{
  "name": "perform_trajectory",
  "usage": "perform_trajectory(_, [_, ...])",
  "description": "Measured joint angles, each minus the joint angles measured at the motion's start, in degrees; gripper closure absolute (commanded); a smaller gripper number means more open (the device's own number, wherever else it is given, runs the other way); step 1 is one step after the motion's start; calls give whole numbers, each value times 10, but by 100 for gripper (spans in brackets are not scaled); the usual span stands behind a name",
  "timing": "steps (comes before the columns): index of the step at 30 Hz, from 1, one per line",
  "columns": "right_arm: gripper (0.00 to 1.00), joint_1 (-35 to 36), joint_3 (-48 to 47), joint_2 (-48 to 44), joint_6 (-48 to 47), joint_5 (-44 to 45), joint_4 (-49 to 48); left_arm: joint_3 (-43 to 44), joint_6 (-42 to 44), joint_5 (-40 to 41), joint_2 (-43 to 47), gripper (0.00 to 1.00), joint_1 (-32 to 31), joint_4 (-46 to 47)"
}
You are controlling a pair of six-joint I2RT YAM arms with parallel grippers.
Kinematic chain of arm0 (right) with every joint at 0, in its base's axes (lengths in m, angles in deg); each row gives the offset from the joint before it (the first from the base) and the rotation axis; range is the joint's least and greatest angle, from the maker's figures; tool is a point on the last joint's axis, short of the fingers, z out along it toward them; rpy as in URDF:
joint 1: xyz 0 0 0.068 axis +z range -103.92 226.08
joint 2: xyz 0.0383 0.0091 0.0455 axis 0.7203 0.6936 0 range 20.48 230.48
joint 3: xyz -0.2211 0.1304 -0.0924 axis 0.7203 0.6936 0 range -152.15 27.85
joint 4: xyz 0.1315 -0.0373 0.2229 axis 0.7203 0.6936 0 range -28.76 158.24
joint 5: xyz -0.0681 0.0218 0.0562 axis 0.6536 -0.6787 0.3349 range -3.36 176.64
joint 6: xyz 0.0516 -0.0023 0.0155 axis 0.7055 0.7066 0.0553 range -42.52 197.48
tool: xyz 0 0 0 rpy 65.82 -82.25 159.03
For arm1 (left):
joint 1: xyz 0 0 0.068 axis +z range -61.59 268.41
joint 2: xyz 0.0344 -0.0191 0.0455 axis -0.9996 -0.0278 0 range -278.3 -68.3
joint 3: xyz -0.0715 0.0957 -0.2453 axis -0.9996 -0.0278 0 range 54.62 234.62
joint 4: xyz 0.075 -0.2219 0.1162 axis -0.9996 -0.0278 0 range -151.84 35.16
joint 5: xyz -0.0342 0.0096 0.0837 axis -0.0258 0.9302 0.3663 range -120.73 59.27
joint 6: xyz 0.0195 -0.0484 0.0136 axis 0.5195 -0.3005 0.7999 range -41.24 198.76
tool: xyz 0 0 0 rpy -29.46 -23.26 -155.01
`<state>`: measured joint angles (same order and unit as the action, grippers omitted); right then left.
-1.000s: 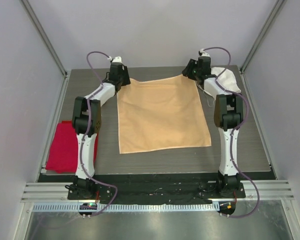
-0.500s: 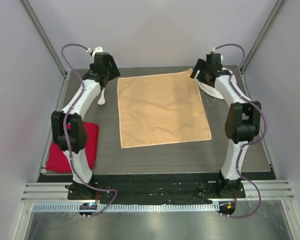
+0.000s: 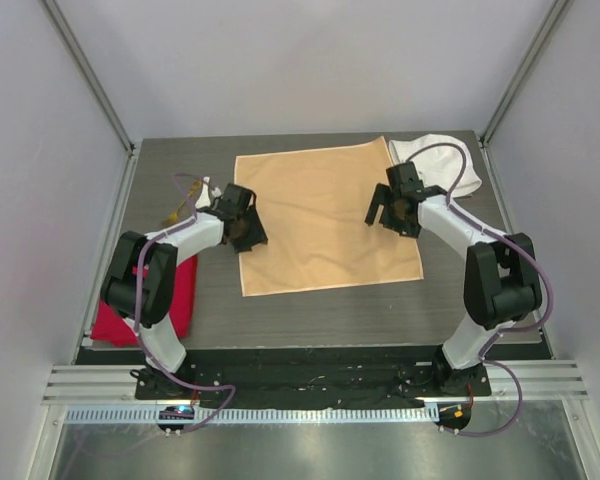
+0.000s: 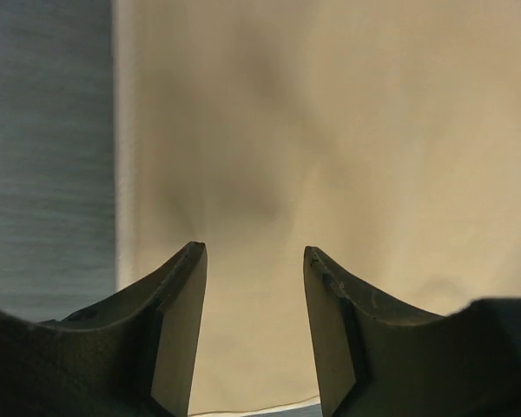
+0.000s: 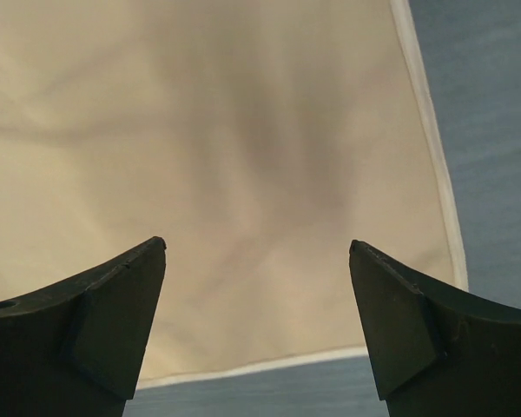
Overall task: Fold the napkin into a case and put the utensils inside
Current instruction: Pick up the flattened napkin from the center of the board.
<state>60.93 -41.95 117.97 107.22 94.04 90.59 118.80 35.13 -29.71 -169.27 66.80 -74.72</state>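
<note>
While both arms hang over it, thin peach-orange square napkin (image 3: 325, 215) lies spread flat, mid dark wood-grain table (image 3: 480, 290).
Top: left gripper (image 3: 248, 232) over its left edge, right gripper (image 3: 385, 212) nr right edge. L wrist: jaws apart, nothing btwn. R wrist: jaws wide, empty, cloth below.

Counting now: two arms, left arm (image 3: 145, 285) and right arm (image 3: 495, 280). Two grippers, left gripper (image 3: 248, 235) and right gripper (image 3: 385, 215), two fingers apiece, so four fingers in all. Three pieces of fabric: one napkin (image 3: 320, 200) under both grippers, one red cloth (image 3: 115, 310) on the near side and outboard of the left gripper, one white cloth (image 3: 445, 160) just beyond the right gripper. One gold fork (image 3: 174, 214) outboard of the left gripper. One table (image 3: 310, 315) beneath the lot.
</note>
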Motion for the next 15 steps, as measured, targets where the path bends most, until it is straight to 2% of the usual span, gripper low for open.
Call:
perform_trajectory(3, [5,-5,48,-42,16,22,30,-63,-18,11,27,46,8,5])
perform_trajectory(4, [0,-6,60,-61,23,31,39,-75,-25,21,45,45,8,3])
perform_trajectory(8, [0,-9,106,-145,50,64,57,-121,-44,61,104,43,11,-9])
perform_trajectory(9, [3,-9,114,-162,56,73,64,-125,-44,70,110,41,11,-17])
perform_trajectory(11, [10,-10,128,-189,66,95,74,-133,-42,89,128,29,10,-33])
perform_trajectory(13, [32,-23,153,-209,74,105,80,-139,-41,102,157,25,7,-52])
perform_trajectory(14, [41,-35,168,-216,77,108,80,-140,-41,108,177,27,4,-62])
perform_trajectory(15, [46,-50,182,-221,78,107,80,-140,-42,112,194,29,0,-69])
